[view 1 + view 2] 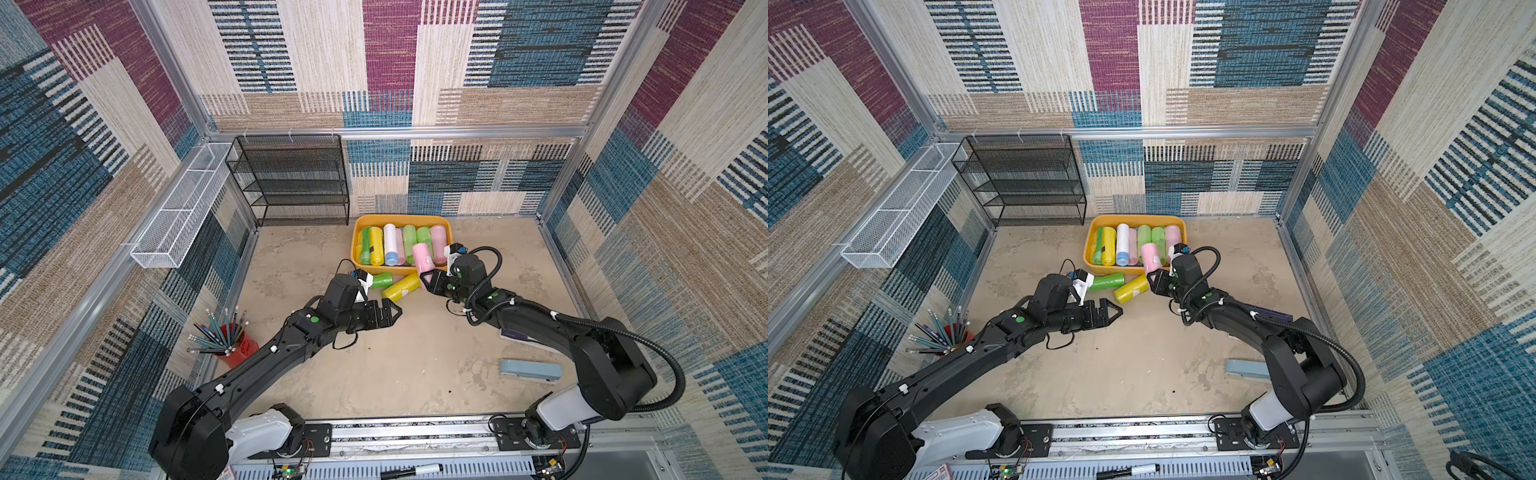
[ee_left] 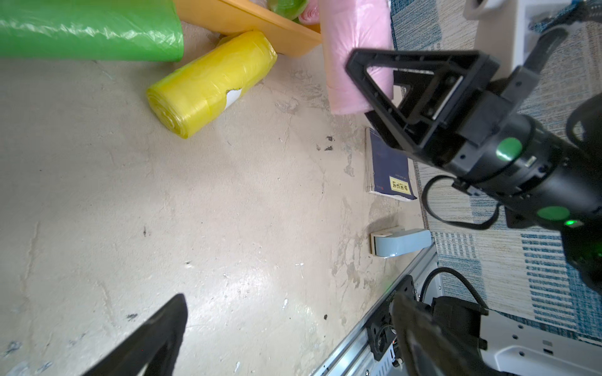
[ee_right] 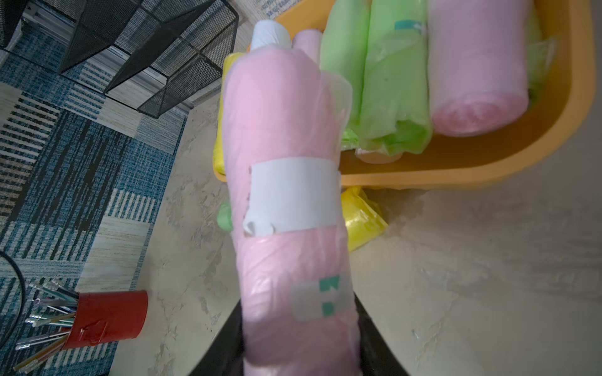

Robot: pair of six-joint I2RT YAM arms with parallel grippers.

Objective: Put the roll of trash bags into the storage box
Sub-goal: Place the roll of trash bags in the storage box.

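Right fingers [image 2: 370,91] are clamped narrow on the low end of the pink roll of trash bags [image 1: 423,257], and it's up off the table [image 1: 415,365]! The roll tilts away from the wrist. Its far end pokes over the near rim of the storage box [image 1: 401,217], toward the box's right end: over the edge, not down inside.

The right arm comes in from its base at the near right, elbow raised by the right wall, forearm stretched toward the box and wrist aimed straight at it. A row of rolls lies side by side in the box: green, yellow, white, pink.

Over on the other side, the left fingers [image 2: 156,341] stand wide apart, gripping nothing. The left arm runs long from the near-left base on a diagonal, then the wrist bends so the fingers point across the middle of the table toward the right arm.

Just beyond them, a yellow roll [image 1: 401,286] and a green roll [image 1: 382,280] lie on the table in front of the box's near wall. A red pencil cup [image 1: 241,349] sits beside the left forearm, and a blue stapler [image 1: 530,372] lies near the right elbow.
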